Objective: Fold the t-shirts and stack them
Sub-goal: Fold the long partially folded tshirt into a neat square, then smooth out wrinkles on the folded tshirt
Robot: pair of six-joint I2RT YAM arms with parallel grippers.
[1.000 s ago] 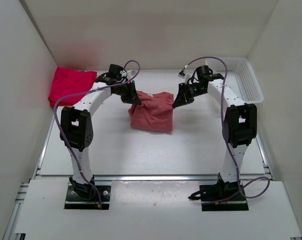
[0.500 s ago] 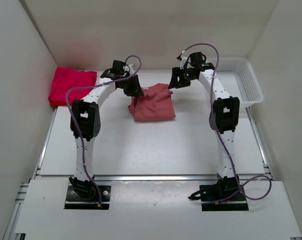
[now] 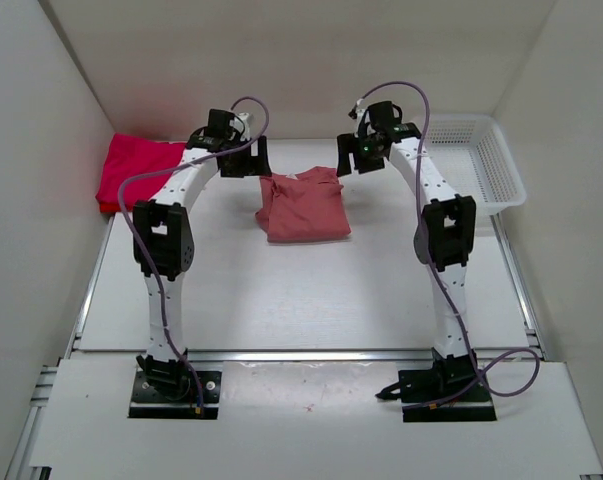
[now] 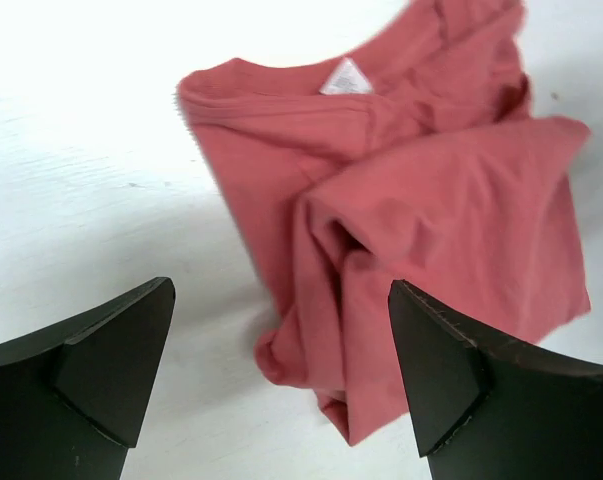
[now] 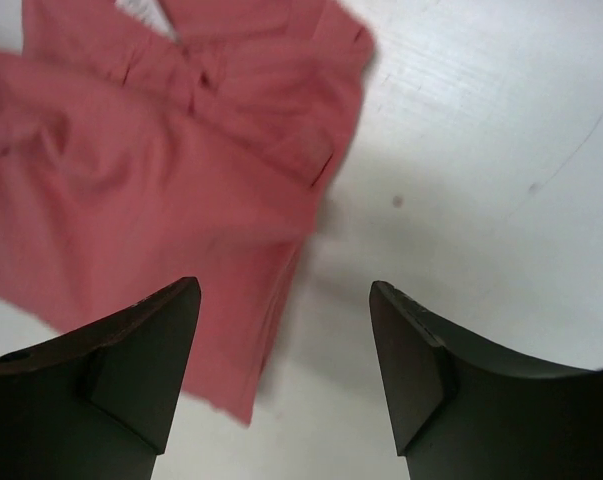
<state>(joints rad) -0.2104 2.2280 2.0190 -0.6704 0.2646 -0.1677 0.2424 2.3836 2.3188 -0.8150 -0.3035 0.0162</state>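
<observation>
A dusty salmon pink t-shirt (image 3: 303, 205) lies loosely folded and wrinkled on the white table, its collar label toward the back. In the left wrist view the t-shirt (image 4: 421, 190) spreads below my left gripper (image 4: 279, 300), which hovers open above its left edge with nothing between the fingers. My right gripper (image 5: 284, 290) is open too, above the t-shirt's (image 5: 131, 190) right edge and the bare table. From above, the left gripper (image 3: 253, 160) and right gripper (image 3: 349, 158) flank the shirt's back corners. A folded red t-shirt pile (image 3: 141, 170) rests at the back left.
A white mesh basket (image 3: 486, 165) stands at the back right against the wall. White walls close in the table on the left, back and right. Purple cables arch over both arms.
Both grippers have opened and let go of the pink shirt, which now lies on the table. The arms carried it toward the back, then rose off it.
</observation>
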